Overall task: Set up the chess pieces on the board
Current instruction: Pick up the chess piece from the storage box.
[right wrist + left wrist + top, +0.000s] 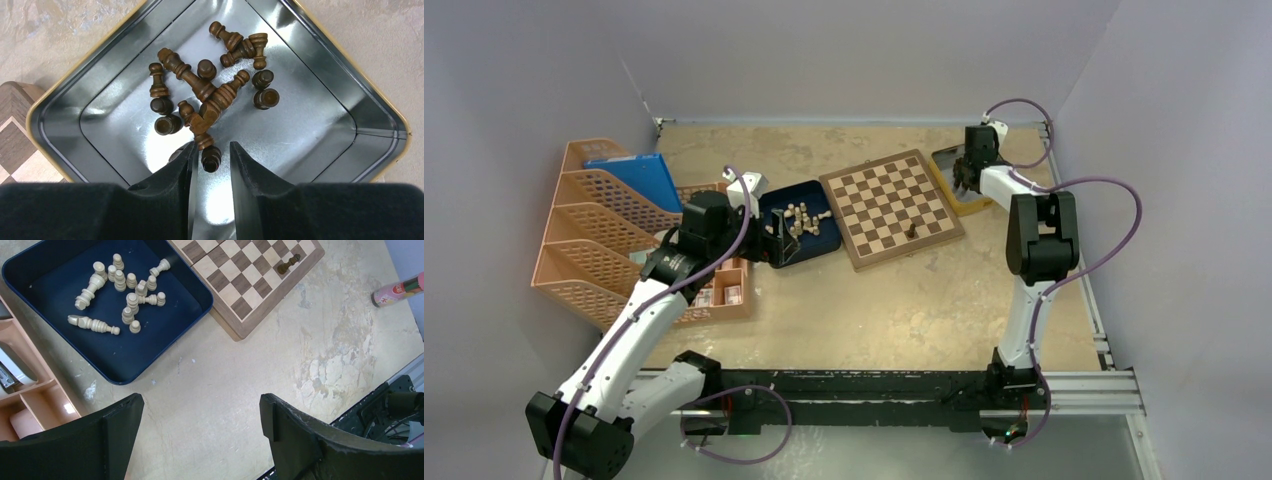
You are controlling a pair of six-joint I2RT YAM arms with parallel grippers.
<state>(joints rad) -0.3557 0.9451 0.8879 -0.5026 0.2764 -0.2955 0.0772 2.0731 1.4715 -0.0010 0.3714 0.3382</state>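
The chessboard [889,205] lies at the back centre with one dark piece [911,229] upright near its front edge; both also show in the left wrist view, the board [240,270] and the piece [288,263]. Several dark pieces [200,90] lie heaped in the silver tin [325,65]. My right gripper [212,146] is down in the tin, narrowly open, with a dark pawn [211,157] between its fingers and a gap on the right side. Cream pieces [125,290] lie in the dark blue tray [150,345]. My left gripper [200,400] is wide open and empty over bare table beside the tray.
Orange file racks [589,230] with a blue folder [639,180] stand at the left. A compartment organiser [724,290] sits next to the tray. A pink tube [400,290] lies right of the board. A metal rail [874,390] runs along the near edge.
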